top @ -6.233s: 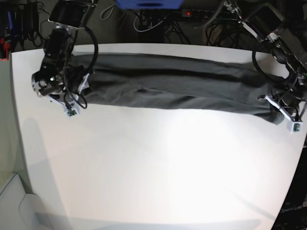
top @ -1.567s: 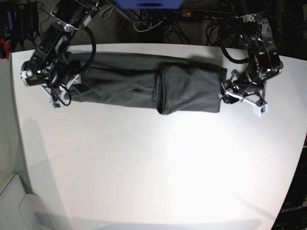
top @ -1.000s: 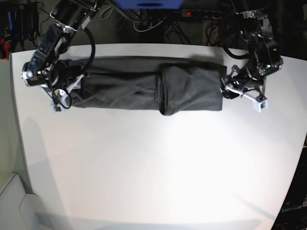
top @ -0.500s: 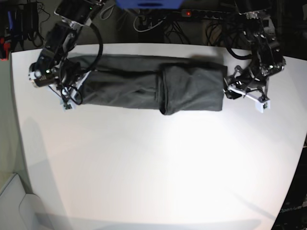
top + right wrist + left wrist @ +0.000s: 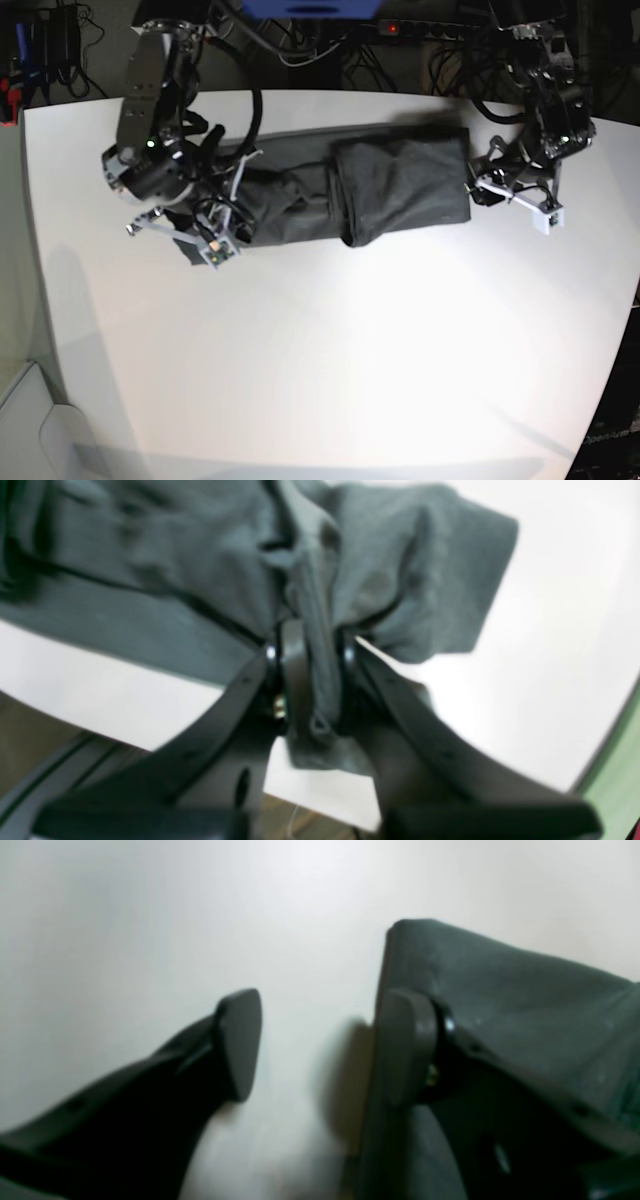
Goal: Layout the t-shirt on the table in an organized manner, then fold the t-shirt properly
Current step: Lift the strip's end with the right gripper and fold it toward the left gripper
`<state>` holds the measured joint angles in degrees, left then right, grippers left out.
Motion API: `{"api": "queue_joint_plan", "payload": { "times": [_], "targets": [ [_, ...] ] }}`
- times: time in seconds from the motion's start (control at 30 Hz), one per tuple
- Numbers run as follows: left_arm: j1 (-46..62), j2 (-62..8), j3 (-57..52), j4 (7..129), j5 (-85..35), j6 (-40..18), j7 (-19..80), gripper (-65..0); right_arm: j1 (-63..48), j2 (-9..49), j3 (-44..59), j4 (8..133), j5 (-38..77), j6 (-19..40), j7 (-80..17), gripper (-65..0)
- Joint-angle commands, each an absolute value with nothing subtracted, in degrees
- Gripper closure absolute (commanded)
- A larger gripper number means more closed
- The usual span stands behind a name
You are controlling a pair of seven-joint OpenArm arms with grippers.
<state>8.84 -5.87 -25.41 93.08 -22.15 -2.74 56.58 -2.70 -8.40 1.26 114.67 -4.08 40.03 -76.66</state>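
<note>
Base view: shirt (image 5: 370, 185) lies as long dark band across far part of tabletop (image 5: 330, 340), one end already folded in over middle. I judge fold roughly half done; other end not yet brought over, squaring up left. My right claw (image 5: 312, 680) clenched on bunched shirt end, lifted off tabletop, arm bent over that end. My left claw (image 5: 320, 1040) released, beside folded edge, one finger against cloth, holding nothing.
</note>
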Motion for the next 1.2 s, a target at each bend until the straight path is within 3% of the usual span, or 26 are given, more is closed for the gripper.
{"api": "queue_joint_plan", "payload": {
  "times": [0.0,0.17,0.23,0.33,0.47,0.77,1.17],
  "targets": [
    [8.31,-6.37,-25.54,93.93,-22.73,-2.68,56.04,-37.4,-1.98,-8.57,-0.13,115.82,-3.47,40.0,-75.74,0.0],
    [9.8,-6.37,-25.63,98.86,-24.4,-2.77,56.04,-36.7,-1.89,-8.84,-1.19,115.65,-3.56,40.0,-75.47,0.0],
    [9.89,-6.37,-25.63,101.14,-25.63,-2.77,56.04,-33.0,-1.71,-8.84,-1.19,115.56,-3.56,40.0,-75.38,0.0],
    [10.77,-6.37,-25.63,104.13,-27.47,-2.59,56.13,-21.9,-1.54,-8.84,-1.19,115.56,-3.56,40.0,-75.47,0.0],
    [12.26,-6.02,-28.44,107.12,-29.93,-2.33,56.13,-0.4,-1.71,-8.84,-1.19,115.56,-3.65,40.0,-75.3,0.0],
    [15.08,-6.37,-40.31,103.78,-29.76,-2.59,56.13,-0.2,-1.45,-8.66,-1.19,115.56,-3.82,40.0,-75.47,0.0],
    [11.56,-7.6,-36.53,95.52,-28.79,-2.42,58.86,-0.2,-1.98,-8.84,-1.27,115.56,-3.65,40.0,-75.65,0.0]
  ]
}}
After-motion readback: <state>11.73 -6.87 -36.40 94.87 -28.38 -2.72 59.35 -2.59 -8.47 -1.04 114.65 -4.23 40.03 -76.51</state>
